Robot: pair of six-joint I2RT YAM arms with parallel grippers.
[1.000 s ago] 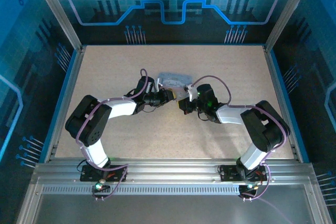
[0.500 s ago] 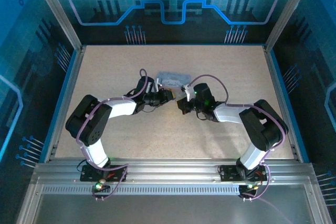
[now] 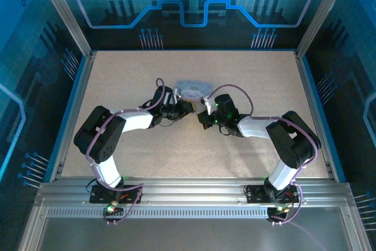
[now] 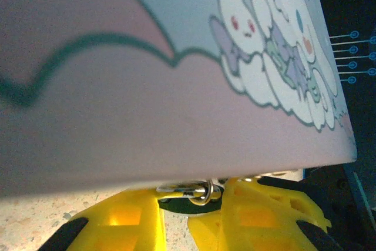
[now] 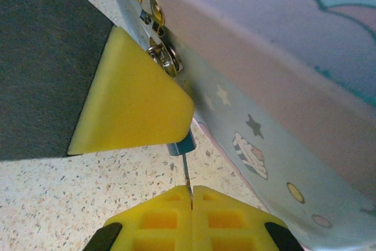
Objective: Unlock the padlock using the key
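Grey key point(image 5: 186, 173), its tip at the underside of the padlock point(image 5: 181, 144), is best kept straight and fed gently in before being turned. It is pinched in the fully closed right claw point(image 5: 191, 195). The padlock, on the tin point(image 4: 176, 116) toward the table's point(image 3: 176, 151) far edge, is clamped by the narrowly parted left claw point(image 4: 202, 204).

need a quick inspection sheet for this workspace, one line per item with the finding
surface: speckled beige table, no spills or marks seen
job's things: padlock sits under the edge of the cartoon tin, between the left gripper's fingers; key is a thin sliver pointing up towards the lock
clutter: nothing seen
grippers: left gripper closed around the padlock; right gripper shut on the key
cables: purple cables loop along both arms, no snag seen
surroundings: blue-lit panel walls; aluminium rail at the near edge
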